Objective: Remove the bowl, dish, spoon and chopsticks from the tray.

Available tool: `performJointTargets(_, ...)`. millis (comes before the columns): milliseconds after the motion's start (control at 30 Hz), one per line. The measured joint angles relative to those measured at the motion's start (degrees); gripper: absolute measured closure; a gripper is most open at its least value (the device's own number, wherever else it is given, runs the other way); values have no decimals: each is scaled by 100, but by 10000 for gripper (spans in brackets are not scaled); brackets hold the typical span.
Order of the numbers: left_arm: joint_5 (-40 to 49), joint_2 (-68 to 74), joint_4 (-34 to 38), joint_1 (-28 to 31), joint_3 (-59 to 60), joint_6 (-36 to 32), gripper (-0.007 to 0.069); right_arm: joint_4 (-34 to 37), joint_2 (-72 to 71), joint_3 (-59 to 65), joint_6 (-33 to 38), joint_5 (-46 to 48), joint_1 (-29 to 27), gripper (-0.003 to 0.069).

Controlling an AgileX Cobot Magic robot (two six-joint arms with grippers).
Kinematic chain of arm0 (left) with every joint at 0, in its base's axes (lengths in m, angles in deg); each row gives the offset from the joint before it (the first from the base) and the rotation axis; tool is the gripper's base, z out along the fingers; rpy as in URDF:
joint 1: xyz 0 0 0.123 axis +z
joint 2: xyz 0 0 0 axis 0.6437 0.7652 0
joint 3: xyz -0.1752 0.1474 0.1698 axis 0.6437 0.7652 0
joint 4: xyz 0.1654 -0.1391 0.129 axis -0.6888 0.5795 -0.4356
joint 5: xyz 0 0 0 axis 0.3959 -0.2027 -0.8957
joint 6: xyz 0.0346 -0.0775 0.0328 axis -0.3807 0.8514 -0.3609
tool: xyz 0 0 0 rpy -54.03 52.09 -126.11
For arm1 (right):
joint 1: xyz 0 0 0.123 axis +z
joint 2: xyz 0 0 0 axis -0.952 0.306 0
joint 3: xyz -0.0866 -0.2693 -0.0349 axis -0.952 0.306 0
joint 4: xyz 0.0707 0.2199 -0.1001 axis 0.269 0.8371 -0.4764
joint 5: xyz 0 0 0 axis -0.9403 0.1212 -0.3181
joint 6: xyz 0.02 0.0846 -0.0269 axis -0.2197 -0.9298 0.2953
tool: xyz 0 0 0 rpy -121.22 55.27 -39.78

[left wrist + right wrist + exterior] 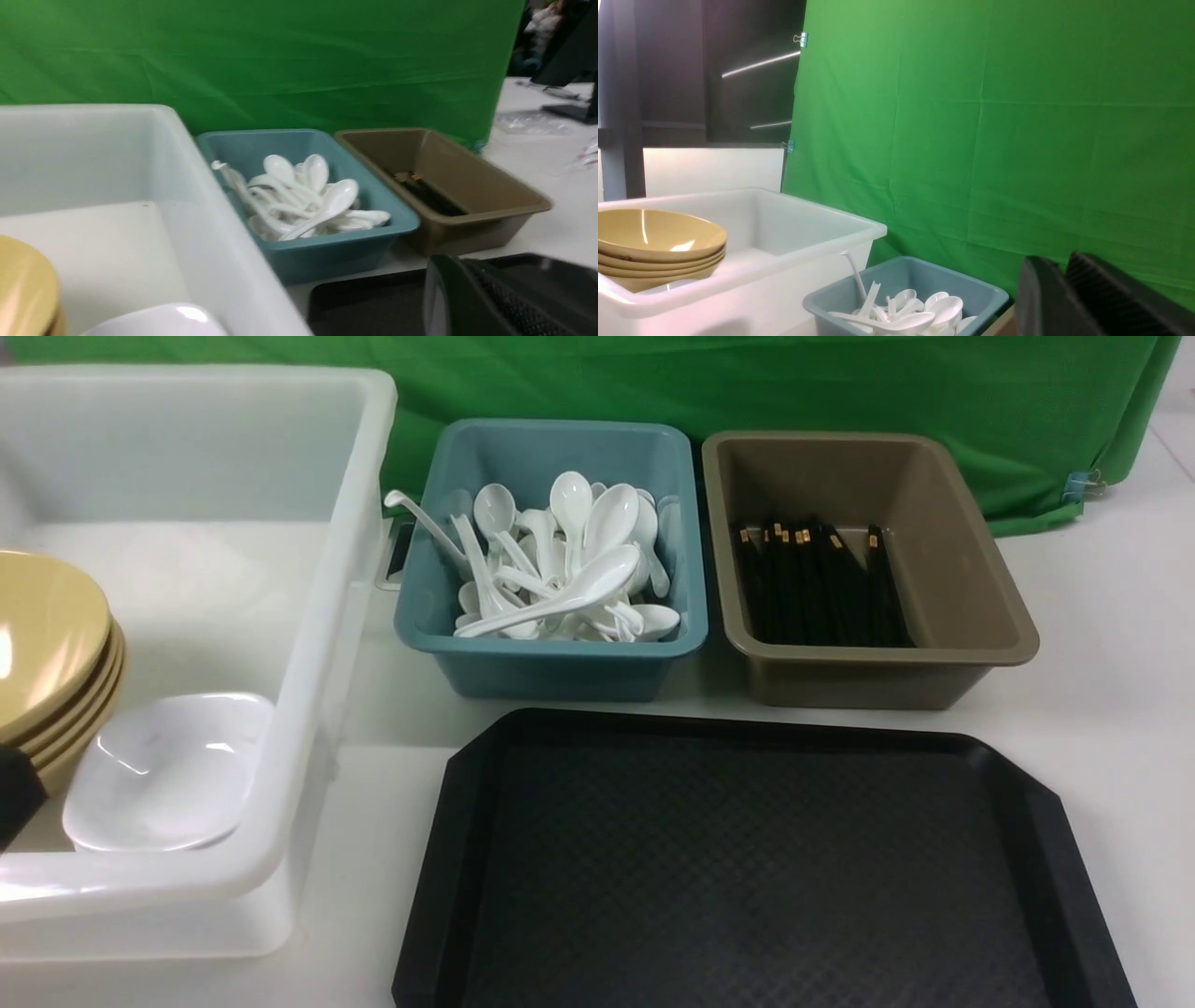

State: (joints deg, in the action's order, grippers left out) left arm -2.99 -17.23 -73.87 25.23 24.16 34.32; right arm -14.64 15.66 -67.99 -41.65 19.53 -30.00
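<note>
Tray cleared, tableware sorted into tubs

Front view: the black tray (766,868) lies bare at the near edge; behind it the blue tub (551,569) holds a pile of white spoons (560,569) and the brown tub (868,569) holds black chopsticks (817,583); in the white crate (308,616) at left, stacked tan bowls (47,644) sit touching a white dish (168,770). Left wrist view: the left gripper (490,298) (dark and blurred) sits off to the left by the white crate with its jaws shut, holding nothing. Right wrist view: the right gripper (1069,294) hangs outside the front view, fingers (1111,298) close together, nothing visible between them; whether they are parted I cannot tell
</note>
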Motion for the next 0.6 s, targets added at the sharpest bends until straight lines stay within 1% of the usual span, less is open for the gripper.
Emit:
performJointTargets(67, -105, -92, -209, 90, 174, 56, 641, 0, 0, 0, 0, 0, 0, 582)
performJointTargets(100, -361, -245, -394, 293, 537, 125, 641, 0, 0, 0, 0, 0, 0, 578)
performJointTargets(200, -981, -699, -580, 878, 1338, 158, 641, 0, 0, 0, 0, 0, 0, 570)
performJointTargets(233, -1018, -728, -591, 913, 1391, 158, 641, 0, 0, 0, 0, 0, 0, 568)
performJointTargets(300, -1355, -1048, -710, 1313, 2063, 163, 641, 0, 0, 0, 0, 0, 0, 559)
performJointTargets(433, -1403, -1138, -733, 1453, 2518, 163, 641, 0, 0, 0, 0, 0, 0, 550)
performJointTargets(533, -1006, -1138, -738, 1453, 2569, 163, 641, 0, 0, 0, 0, 2, 0, 536)
performJointTargets(600, -911, -1138, -771, 1453, 2583, 163, 641, 0, 0, 0, 0, 2, 0, 529)
